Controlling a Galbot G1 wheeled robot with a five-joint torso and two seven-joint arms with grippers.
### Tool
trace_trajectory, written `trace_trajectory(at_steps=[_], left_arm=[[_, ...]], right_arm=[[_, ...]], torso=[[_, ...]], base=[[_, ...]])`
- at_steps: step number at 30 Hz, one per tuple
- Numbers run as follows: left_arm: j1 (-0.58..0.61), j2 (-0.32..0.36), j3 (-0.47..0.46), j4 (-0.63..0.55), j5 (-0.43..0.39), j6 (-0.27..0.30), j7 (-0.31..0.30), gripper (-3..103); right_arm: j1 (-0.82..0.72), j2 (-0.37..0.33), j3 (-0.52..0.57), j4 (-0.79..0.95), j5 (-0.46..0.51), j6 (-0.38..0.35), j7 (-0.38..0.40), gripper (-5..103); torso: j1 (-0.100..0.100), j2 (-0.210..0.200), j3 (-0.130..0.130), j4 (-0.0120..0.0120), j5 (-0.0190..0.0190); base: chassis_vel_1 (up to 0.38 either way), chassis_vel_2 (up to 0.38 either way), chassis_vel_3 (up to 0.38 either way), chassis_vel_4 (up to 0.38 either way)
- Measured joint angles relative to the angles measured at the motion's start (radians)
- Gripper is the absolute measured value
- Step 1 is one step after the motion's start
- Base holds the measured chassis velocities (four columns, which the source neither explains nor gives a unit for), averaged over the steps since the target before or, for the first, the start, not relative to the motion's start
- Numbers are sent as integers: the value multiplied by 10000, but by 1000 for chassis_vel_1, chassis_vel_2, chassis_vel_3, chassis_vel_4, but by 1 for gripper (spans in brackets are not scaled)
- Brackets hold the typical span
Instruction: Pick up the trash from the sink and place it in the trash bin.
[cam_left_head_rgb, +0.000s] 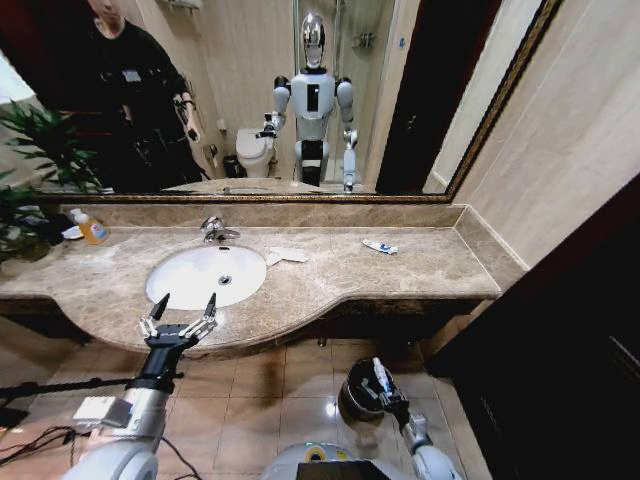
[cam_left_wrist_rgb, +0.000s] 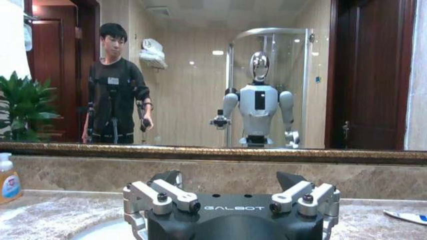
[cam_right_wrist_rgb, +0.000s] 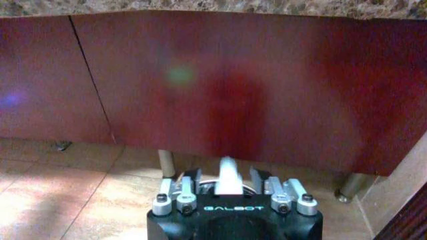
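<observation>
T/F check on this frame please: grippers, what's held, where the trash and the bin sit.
1. The left gripper is open at the counter's front edge. True.
2. The right gripper is empty. False: its fingers are releasing a white tube.
3. The trash bin stands on the counter. False: it is on the floor, below the right gripper.
4. A tube lies on the counter right of the sink. True.
5. Crumpled paper lies inside the basin. False: it is on the marble beside it.

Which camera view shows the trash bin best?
The head view: the trash bin stands on the floor below the counter, the right gripper over it. The right wrist view shows a sliver of rim; the left wrist view faces the mirror.
</observation>
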Motion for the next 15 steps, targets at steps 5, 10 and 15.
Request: trace_trajectory(at_steps=[5, 10, 15], left_arm=[[0, 0, 0, 0, 0, 0, 0, 100], [0, 0, 0, 0, 0, 0, 0, 100], [0, 0, 0, 0, 0, 0, 0, 100]], right_arm=[[-55, -27, -7, 28, -40, 69, 5, 68], [-119, 10, -13, 46, -117, 126, 5, 90], [-144, 35, -23, 56, -173, 142, 2, 100]], torso=[[0, 0, 0, 0, 0], [0, 0, 0, 0, -1], [0, 0, 0, 0, 0]], base=[[0, 0, 0, 0], [0, 0, 0, 0], [0, 0, 0, 0]])
